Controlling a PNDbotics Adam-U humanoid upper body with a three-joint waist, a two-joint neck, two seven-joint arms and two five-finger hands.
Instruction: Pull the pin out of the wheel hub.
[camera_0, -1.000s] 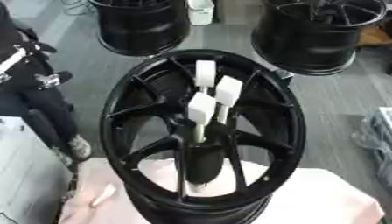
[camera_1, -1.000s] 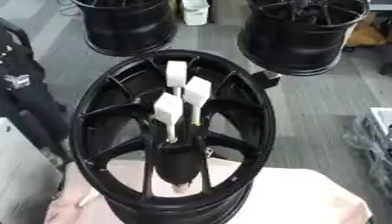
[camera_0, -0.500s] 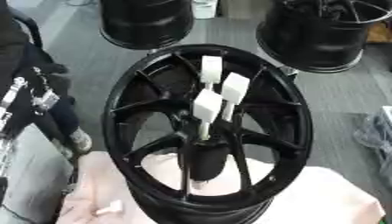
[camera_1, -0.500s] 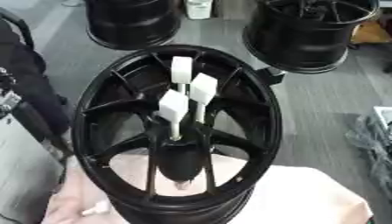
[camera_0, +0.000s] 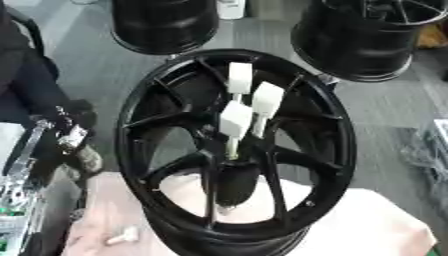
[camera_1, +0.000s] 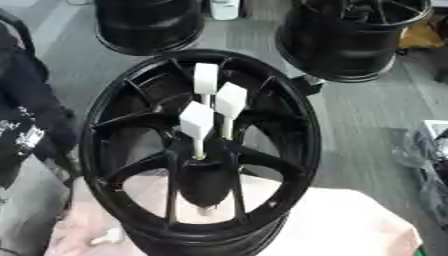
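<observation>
1. Against the views of half a second and a second ago, the whole picture is seen to be shifted, so a tilt of the head camera is judged, not a move of the things. The three white plastic pins with flat rectangular heads (camera_0: 234, 122) are found in the same arrangement in the black spoked alloy wheel hub (camera_0: 140, 150) as before.
2. For the task, this is taken to mean that no pin has been drawn in this interval. All three shafts are seated at the centre of the wheel hub.
3. Position: the pins are clustered at the hub's centre bore, one (camera_0: 240, 82) towards the far rim, one (camera_0: 267, 102) just to its right, and one nearest the centre. No hand is touching them.
4. Orientation: each pin's long axis is seen running from the centre bore up and towards the far rim, heads outermost. The shafts converge at the bore and the heads are fanned slightly apart.
5. Hands: a black shape with silver parts, taken as the left hand (camera_0: 70, 137), is seen outside the hub's left rim. How far open it is cannot be told, and nothing is seen held. The right hand is not shown.
6. A small white piece (camera_0: 122, 235) is noted on the pale pink cloth (camera_0: 385, 225) under the hub's near rim.
</observation>
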